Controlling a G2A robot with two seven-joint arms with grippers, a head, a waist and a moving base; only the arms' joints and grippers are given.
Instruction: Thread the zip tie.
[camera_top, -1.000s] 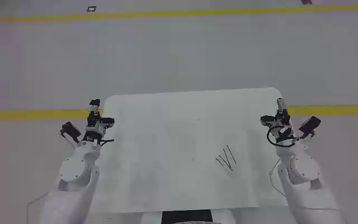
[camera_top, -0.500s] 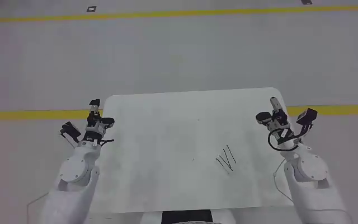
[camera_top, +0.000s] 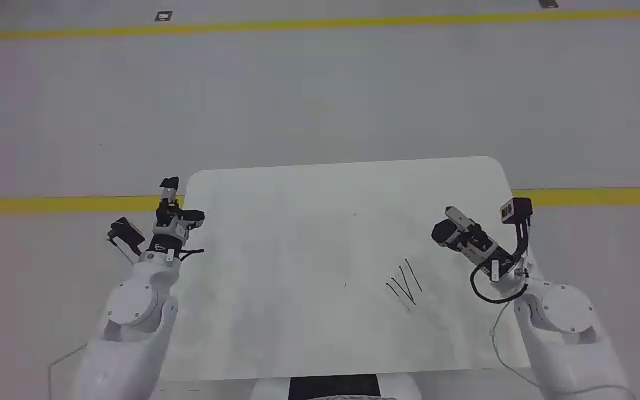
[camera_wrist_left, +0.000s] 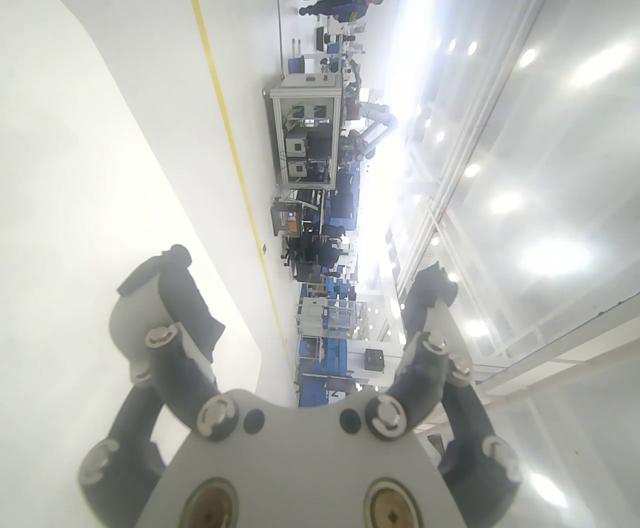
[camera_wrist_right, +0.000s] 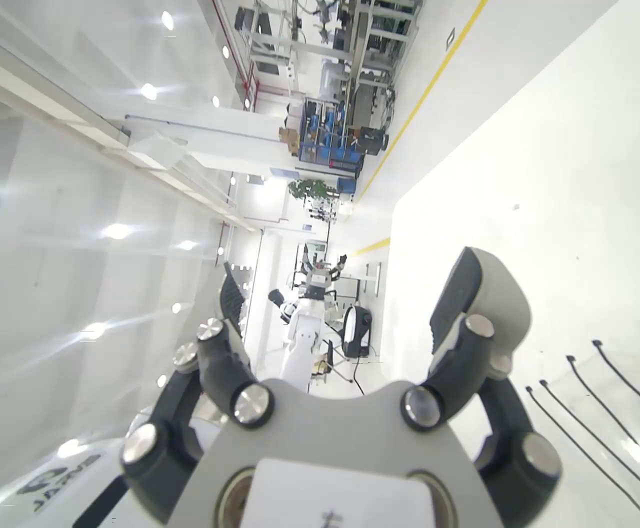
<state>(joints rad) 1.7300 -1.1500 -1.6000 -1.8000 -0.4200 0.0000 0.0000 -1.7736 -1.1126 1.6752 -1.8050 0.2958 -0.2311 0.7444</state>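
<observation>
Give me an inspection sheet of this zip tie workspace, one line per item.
Surface: white table with rounded corners.
Job's things: black zip ties lying loose on the table's right half, none held.
Clutter: nothing seen.
Claws: left claw open, at the table's left edge; right claw open, over the table near the zip ties.
Cables: black cable looped at the right wrist.
Surroundings: yellow floor lines beyond and beside the table.

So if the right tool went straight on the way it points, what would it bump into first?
Probably nothing: the right tool points across the white table, above it, and the zip ties lie off to its side. Height is hard to judge.
</observation>
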